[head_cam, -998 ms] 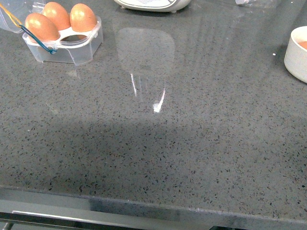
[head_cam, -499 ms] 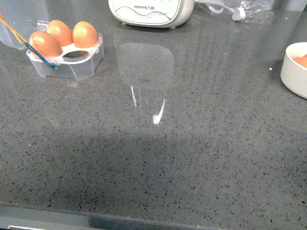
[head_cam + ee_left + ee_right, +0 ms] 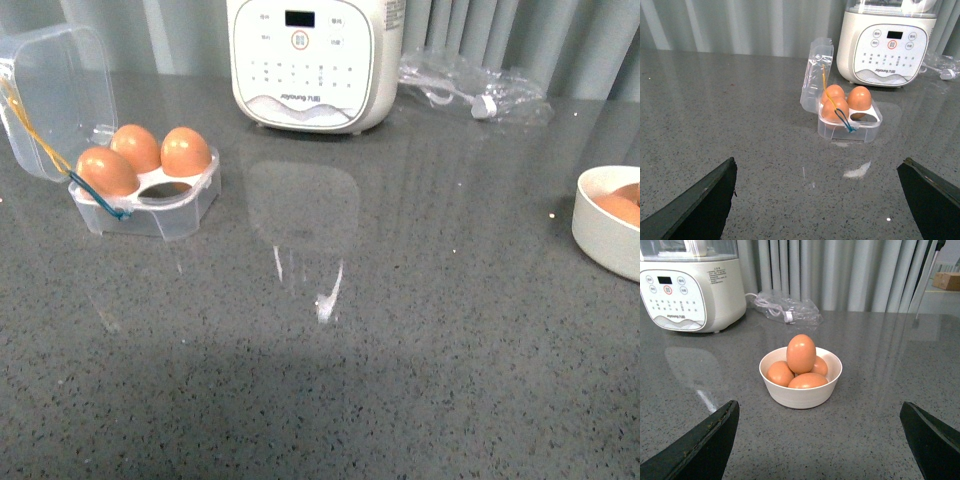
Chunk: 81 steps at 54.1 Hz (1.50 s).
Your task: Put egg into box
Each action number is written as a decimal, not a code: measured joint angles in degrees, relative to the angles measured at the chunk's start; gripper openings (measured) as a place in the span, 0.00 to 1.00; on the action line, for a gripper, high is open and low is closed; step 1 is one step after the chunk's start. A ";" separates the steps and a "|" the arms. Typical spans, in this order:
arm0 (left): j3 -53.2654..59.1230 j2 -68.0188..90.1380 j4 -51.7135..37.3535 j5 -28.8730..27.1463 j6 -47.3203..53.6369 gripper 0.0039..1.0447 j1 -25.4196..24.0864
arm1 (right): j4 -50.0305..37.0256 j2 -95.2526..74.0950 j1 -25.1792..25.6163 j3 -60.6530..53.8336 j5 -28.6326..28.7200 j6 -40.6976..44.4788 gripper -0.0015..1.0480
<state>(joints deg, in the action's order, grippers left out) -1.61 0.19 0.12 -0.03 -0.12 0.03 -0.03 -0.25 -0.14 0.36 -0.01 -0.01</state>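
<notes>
Left gripper [image 3: 817, 167]: wide apart, empty, facing box [image 3: 850, 125] holding three eggs [image 3: 859, 98].
Right gripper [image 3: 818, 407]: wide apart, empty, facing white bowl [image 3: 800, 394], egg [image 3: 801, 353] topmost.

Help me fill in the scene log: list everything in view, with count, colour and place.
box: 1, clear, lid open, counter's left side.
eggs in box: 3, orange-brown, one cell empty.
bands: 2, yellow and blue, on the box.
bowl: 1, white, counter's right side.
eggs in bowl: 4 visible, orange-brown, one on top.
appliance: 1, cream-white, back centre.
plastic bag: 1, clear, right of the appliance.
counter: 1, speckled grey.
curtain: grey, behind the counter.
left gripper: 1, dark, open, facing the box.
right gripper: 1, dark, open, facing the bowl.
</notes>
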 joint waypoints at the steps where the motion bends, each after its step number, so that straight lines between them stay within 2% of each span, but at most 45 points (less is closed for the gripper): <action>1: 0.00 0.00 0.00 0.00 0.00 0.94 0.00 | 0.00 0.00 0.00 0.00 0.00 0.00 0.93; 22: 0.00 0.00 0.00 0.00 0.00 0.94 -0.02 | 0.00 0.00 0.02 0.00 0.00 0.00 0.93; 27: 0.00 0.00 0.00 0.00 0.00 0.94 0.00 | 0.68 -2.75 -0.11 0.92 5.92 -6.01 0.93; 37: 0.00 0.00 0.00 0.00 0.00 0.94 -0.02 | -11.17 -14.51 -3.21 4.90 3.98 -9.05 0.93; 47: 0.00 0.00 0.00 0.00 0.00 0.94 -0.02 | -24.57 -30.16 -2.71 9.90 3.52 -7.52 0.93; 55: 0.00 0.00 0.00 0.00 0.00 0.94 -0.02 | -33.92 -48.28 -0.50 18.62 4.50 -5.44 0.93; 70: 0.00 0.00 0.00 0.00 0.00 0.94 0.00 | -32.02 -70.01 2.36 32.00 6.29 -5.14 0.93; 81: 0.00 0.00 0.00 0.00 0.00 0.94 -0.02 | -30.99 -78.40 2.10 33.73 5.09 -5.60 0.93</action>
<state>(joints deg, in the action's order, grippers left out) -1.61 0.19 0.12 -0.03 -0.12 0.01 -31.03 -78.65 1.96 34.09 5.08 -5.61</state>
